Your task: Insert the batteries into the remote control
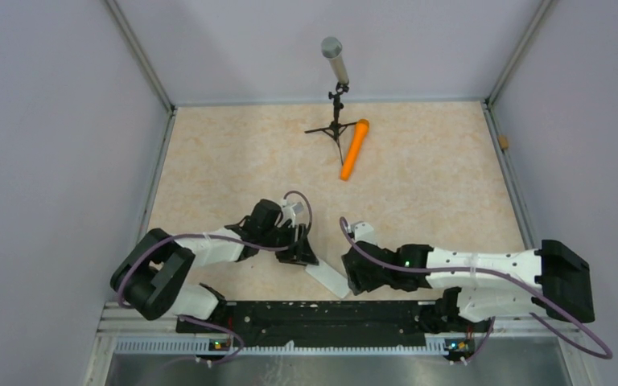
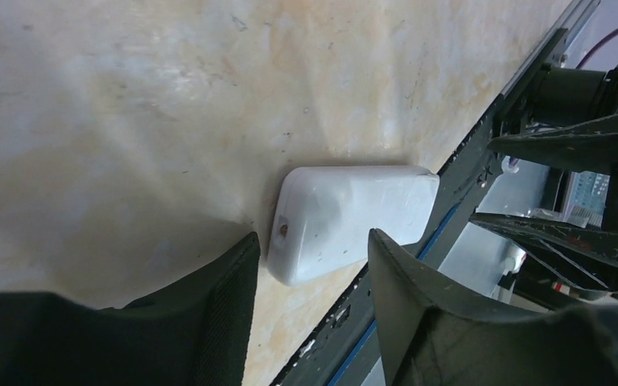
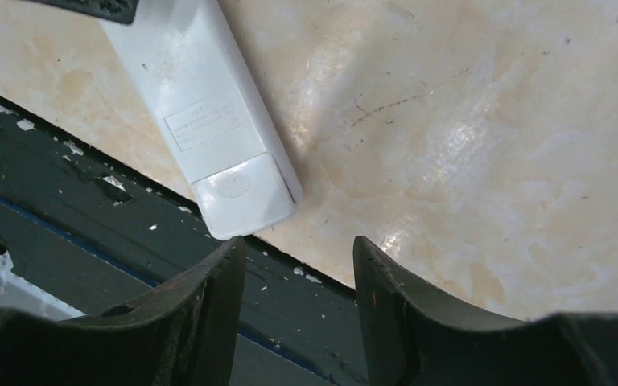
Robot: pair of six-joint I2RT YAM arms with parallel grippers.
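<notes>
Nearest us, the left gripper [image 2: 312, 241] hangs open, and the right gripper [image 3: 298, 245] is open too, both empty. Between them we see the remote control [image 3: 209, 121] lying back-up at the worktop's [image 1: 233, 161] near edge. Farther off, an orange cylinder [image 1: 354, 149] lies beside a microphone [image 1: 334, 60].

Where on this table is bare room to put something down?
Free: far left, between left rail and the microphone tripod; right, between orange cylinder and right rail. Crowded: near edge, where left claw and right claw flank the remote control.
</notes>
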